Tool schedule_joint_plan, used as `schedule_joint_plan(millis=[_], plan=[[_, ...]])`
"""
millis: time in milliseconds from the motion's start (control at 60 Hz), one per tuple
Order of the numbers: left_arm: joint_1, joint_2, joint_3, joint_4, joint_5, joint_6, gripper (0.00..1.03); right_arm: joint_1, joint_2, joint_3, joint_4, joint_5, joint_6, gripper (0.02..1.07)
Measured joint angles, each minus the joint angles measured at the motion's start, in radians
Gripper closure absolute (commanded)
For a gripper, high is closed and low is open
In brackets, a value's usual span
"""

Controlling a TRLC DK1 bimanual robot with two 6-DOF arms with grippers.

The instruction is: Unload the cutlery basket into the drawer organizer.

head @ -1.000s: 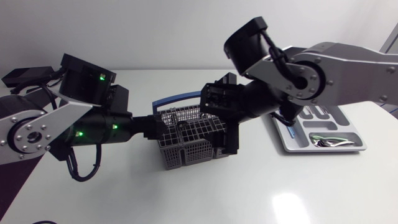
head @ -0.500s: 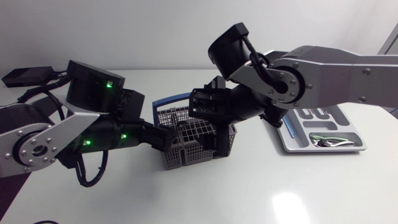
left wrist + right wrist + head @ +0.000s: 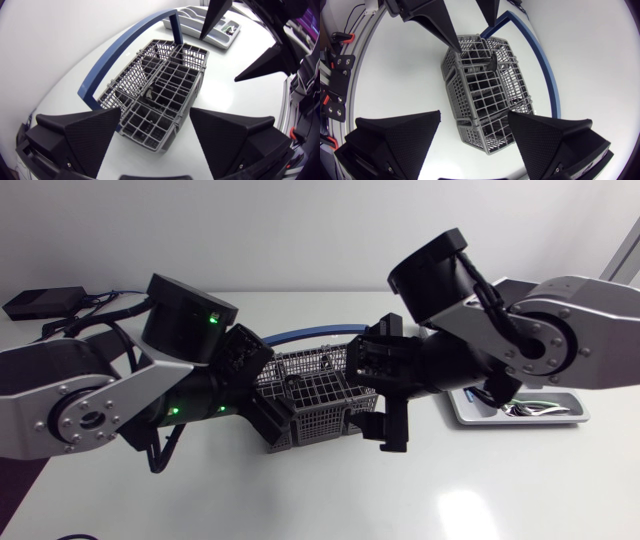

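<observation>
1. Stands upright at mid-bench (image 3: pixel 500 490): grey wire cutlery basket (image 3: pixel 318 395), with blue handle (image 3: pixel 300 334) arching high over it from end to end.
2. Holds dark cutlery (image 3: pixel 150 93) in the inner compartments; too dim to tell the kind.
3. Left jaws: spread wide, held above one end of the basket, a finger (image 3: pixel 80 132) on each side of that end, with no contact with the wire to be seen.
4. Right jaws: likewise spread wide, hanging over the basket's opposite end, fingers (image 3: pixel 395 137) flanking it from above, clear of the wire.
5. Left arm (image 3: pixel 90 395) and right arm (image 3: pixel 560 340): coming in from opposite sides of the basket and staying apart above its two ends, wedge tips slanting downward.
6. Drawer organizer (image 3: pixel 575 414): flat on the bench, well apart from the basket on the right arm's side, largely hidden behind that arm.
7. Shiny cutlery (image 3: pixel 530 409): lying in the organizer's long compartment farthest from the basket's handle.
</observation>
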Motion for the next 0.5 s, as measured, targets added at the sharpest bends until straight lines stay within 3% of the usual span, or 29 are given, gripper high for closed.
schedule_joint_plan(millis=[133,233,400,500], plan=[[-0.021,0.026,0.046,-0.007,-0.025,0.174,0.07,-0.015,-0.024,-0.026,0.001,-0.016,0.0,0.11],[-0.031,0.06,0.103,-0.076,-0.033,0.296,0.07,-0.021,-0.044,-0.049,0.001,-0.022,0.004,0.11],[-0.059,0.123,0.162,-0.136,-0.108,0.375,0.08,-0.032,-0.065,-0.068,0.001,-0.026,0.007,0.11],[-0.071,0.145,0.172,-0.172,-0.107,0.406,0.23,-0.035,-0.073,-0.068,0.001,-0.031,0.007,0.11]])
